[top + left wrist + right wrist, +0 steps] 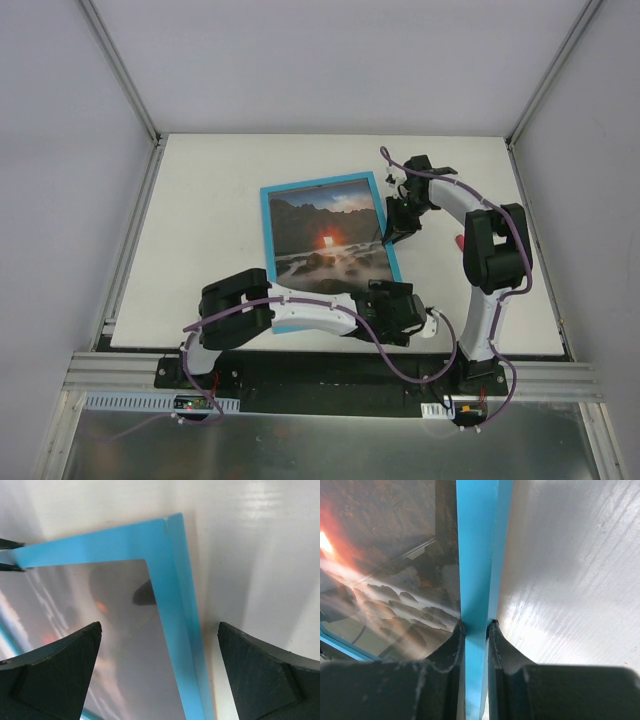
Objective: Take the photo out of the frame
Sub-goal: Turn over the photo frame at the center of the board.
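Observation:
The light-blue frame (268, 215) lies face up on the white table with the photo (325, 235) of rocks, water and orange glow inside it. My right gripper (398, 232) is shut on the frame's right rail (476, 570); the photo (385, 555) shows to its left. My left gripper (408, 318) is open at the frame's near right corner. In the left wrist view its fingers (55, 675) straddle the frame's rail (172, 610), one over the glossy photo (100, 610), one over the table.
The white table (200, 190) is walled by grey panels on three sides. A metal rail (300, 375) runs along the near edge at the arm bases. A small red object (460, 241) shows by the right arm.

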Controlling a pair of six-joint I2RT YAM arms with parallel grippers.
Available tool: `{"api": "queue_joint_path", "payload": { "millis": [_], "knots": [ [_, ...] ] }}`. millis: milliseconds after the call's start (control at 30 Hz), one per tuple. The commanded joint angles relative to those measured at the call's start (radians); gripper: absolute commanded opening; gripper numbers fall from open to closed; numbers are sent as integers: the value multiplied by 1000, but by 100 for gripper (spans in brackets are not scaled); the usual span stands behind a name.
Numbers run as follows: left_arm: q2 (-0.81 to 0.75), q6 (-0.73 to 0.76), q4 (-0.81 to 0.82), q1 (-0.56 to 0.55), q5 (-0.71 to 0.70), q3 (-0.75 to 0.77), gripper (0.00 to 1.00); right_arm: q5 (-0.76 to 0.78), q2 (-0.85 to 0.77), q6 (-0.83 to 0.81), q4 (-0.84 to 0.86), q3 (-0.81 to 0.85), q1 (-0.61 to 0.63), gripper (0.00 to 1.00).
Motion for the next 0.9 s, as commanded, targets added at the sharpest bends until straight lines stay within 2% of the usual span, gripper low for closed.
{"api": "queue_joint_path", "payload": {
  "millis": [0, 367, 500, 567, 733, 867],
  "knots": [
    [29, 29, 130, -39, -214, -30, 99, -122, -83, 35, -28, 44, -12, 0],
    [83, 97, 310, -100, -415, -101, 99, -165, -86, 49, -28, 42, -28, 0],
    [102, 157, 400, -121, -469, -139, 95, -177, -84, 54, -28, 41, -31, 0],
    [109, 169, 414, -124, -480, -143, 89, -180, -83, 57, -28, 39, -32, 0],
    [123, 252, 523, -124, -533, -172, 65, -190, -76, 58, -28, 34, -37, 0],
    [137, 292, 578, -124, -558, -190, 58, -187, -70, 60, -28, 34, -37, 0]
  ]
}}
